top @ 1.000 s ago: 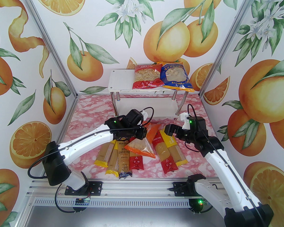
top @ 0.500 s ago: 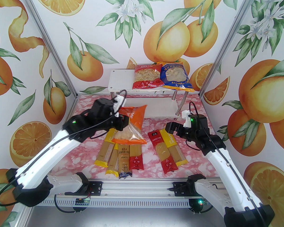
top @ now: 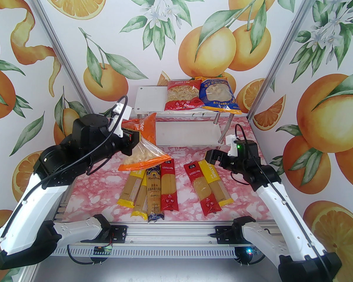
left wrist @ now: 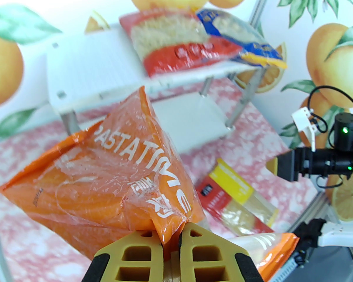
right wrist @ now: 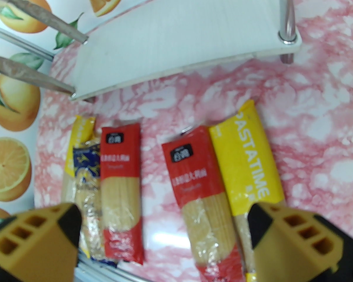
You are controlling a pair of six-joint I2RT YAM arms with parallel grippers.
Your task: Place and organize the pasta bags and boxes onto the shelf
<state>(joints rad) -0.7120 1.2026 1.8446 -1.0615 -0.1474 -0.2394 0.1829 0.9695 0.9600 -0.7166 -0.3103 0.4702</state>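
Observation:
My left gripper (top: 132,138) is shut on the middle of the orange pasta bag (top: 144,154), which hangs in the air in front of the shelf's left end. The left wrist view has the fingers (left wrist: 170,239) pinching the orange bag (left wrist: 106,169). The shelf (top: 150,100) carries a red bag (top: 182,98) and a blue bag (top: 219,94) on its top board; the left third is bare. My right gripper (top: 213,157) stands open over the far ends of a red pack (right wrist: 200,192) and a yellow pack (right wrist: 250,163), jaws (right wrist: 164,225) wide apart.
Several spaghetti packs lie on the pink marbled table: yellow ones (top: 132,186), a dark blue one (top: 154,192) and a red one (top: 169,186) at left, a red and yellow pair (top: 207,186) at right. The shelf's lower board (right wrist: 179,37) is bare. Printed walls close in on three sides.
My left arm lifted the orange bag off the spaghetti packs and swung it up, left and back toward the shelf. The right gripper stayed open and hardly moved.

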